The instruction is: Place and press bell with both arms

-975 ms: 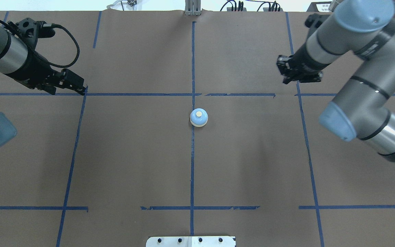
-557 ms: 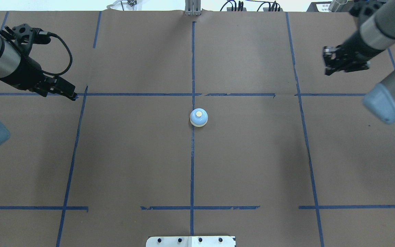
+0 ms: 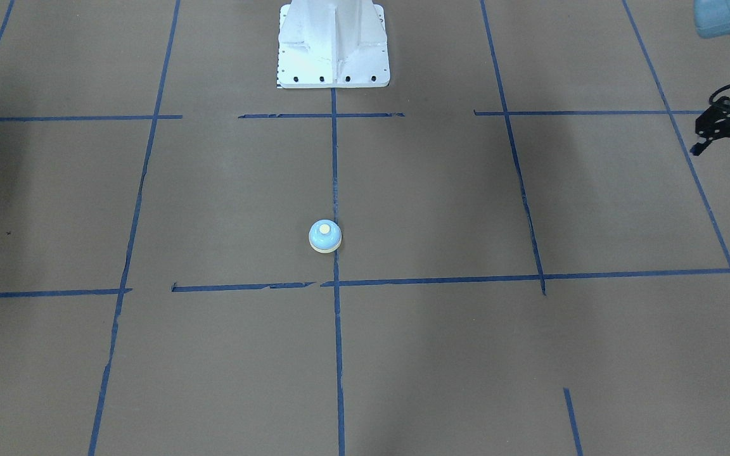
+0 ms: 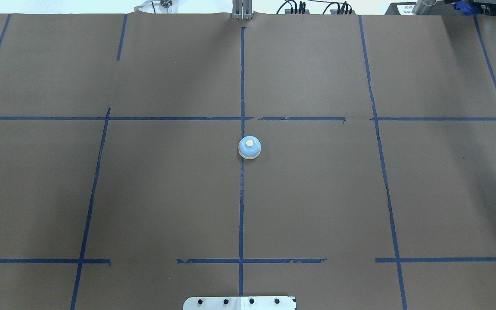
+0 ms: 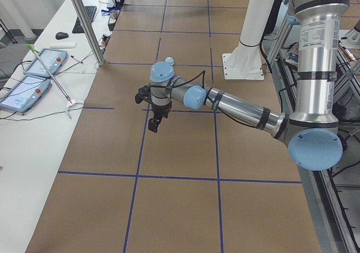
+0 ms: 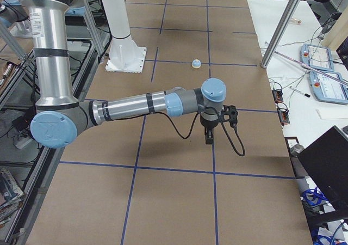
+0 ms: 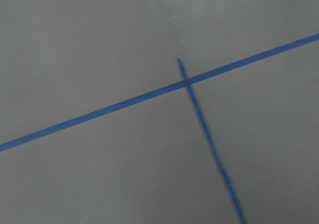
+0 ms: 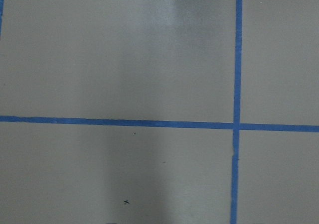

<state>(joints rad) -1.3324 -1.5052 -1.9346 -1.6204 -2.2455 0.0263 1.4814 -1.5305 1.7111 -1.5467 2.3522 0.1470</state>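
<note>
The light-blue bell with its cream button stands upright on the centre tape line of the brown table, also in the front view and small in both side views. No arm shows in the overhead view. My left gripper hangs over the table far to the bell's left, pointing down. Only a black part of it shows at the front view's right edge, and the gripper is open. My right gripper hangs far to the bell's right, and I cannot tell its state. Both wrist views show only table and tape.
The white pedestal base stands at the robot's edge of the table. Blue tape lines grid the brown surface. Metal posts and tablets stand at the operators' side.
Both arms have drawn outward, left to the left and right to the right, and have left the overhead view. The bell has not moved.
</note>
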